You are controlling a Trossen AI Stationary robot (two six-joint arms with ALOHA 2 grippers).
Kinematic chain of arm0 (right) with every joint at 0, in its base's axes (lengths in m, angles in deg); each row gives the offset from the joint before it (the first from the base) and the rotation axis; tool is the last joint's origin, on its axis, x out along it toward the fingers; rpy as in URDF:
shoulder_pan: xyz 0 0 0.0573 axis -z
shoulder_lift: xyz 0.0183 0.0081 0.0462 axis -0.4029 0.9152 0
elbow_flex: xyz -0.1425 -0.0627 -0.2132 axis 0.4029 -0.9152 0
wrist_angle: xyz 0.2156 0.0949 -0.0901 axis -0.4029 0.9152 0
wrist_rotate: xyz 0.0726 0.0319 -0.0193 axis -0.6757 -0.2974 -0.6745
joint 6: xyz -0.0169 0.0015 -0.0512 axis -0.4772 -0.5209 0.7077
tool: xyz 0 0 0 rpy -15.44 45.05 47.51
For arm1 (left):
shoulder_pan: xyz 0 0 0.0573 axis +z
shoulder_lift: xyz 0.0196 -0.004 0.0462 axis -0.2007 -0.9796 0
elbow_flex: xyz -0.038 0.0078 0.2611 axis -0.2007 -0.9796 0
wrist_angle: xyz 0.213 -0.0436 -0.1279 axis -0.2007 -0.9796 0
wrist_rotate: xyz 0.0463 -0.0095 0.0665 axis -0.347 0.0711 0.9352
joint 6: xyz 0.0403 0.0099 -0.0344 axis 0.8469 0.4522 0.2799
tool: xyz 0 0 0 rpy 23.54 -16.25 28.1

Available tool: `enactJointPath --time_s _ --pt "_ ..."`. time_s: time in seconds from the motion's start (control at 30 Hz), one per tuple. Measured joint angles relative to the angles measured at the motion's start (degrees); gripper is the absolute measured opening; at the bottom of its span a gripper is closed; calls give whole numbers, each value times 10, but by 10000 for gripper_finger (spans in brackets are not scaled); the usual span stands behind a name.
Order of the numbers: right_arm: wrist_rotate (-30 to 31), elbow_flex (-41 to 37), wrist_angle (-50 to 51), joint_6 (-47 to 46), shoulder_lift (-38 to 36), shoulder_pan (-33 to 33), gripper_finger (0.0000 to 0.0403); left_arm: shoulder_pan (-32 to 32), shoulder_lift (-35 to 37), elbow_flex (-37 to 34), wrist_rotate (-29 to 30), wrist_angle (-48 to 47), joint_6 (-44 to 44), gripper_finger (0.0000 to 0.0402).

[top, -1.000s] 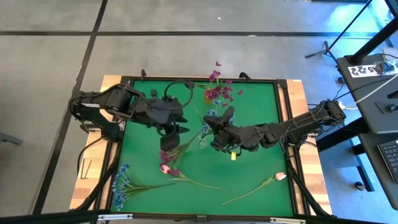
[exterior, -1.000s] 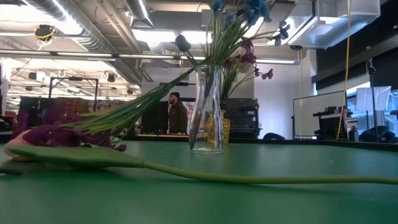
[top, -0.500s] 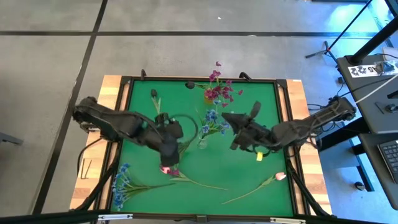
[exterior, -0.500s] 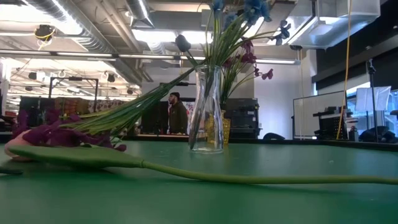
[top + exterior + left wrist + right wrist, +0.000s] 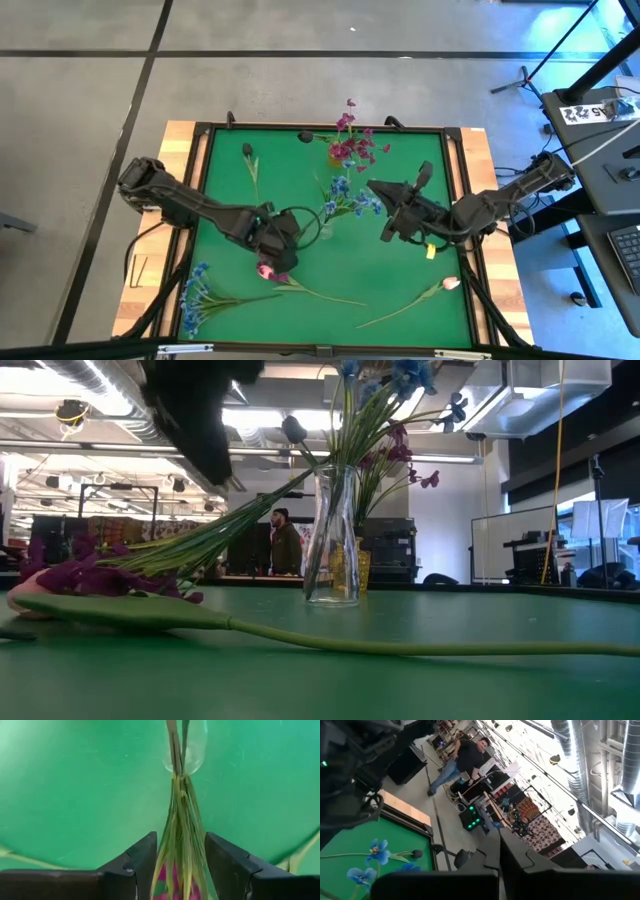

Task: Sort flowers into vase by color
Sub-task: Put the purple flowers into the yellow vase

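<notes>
The left gripper [image 5: 274, 252] hangs low over the middle of the green table [image 5: 400, 270], to the left of the clear glass vase [image 5: 333, 536] and a little nearer. Its fingers [image 5: 134, 865] stand apart on either side of a bunch of green stems [image 5: 182, 827]. They straddle the bunch and whether they touch it cannot be told. In the left wrist view those stems run from between the fingers up to the vase's mouth, with pink and magenta petals showing low between the fingers. From above, a magenta and pink blossom [image 5: 266, 270] lies on the table right beside this gripper.

The vase stands upright near the table's middle and holds blue blossoms [image 5: 343, 196] and some dark buds. From table height the leaning bunch of stems slopes down from the vase to purple blossoms [image 5: 95, 576] resting on the table. A second, yellowish vase [image 5: 352, 568] stands behind the clear one, and a magenta spray [image 5: 351, 145] shows at the far edge of the table.

Loose flowers lie on the near part of the table: a blue spray [image 5: 197, 292] at the left corner, a white-pink tulip [image 5: 447, 284] on the right side, and a dark-budded stem [image 5: 249, 160] by the far left.

The right gripper [image 5: 390, 210] is raised to the right of the vase, fingers closed on nothing. A person [image 5: 462, 756] stands in the room beyond.
</notes>
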Motion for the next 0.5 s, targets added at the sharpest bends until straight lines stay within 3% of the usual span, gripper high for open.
enactJointPath --time_s 0.5 --pt "0 0 64 -46 0 0 1 27 1 -66 -38 79 -15 255"
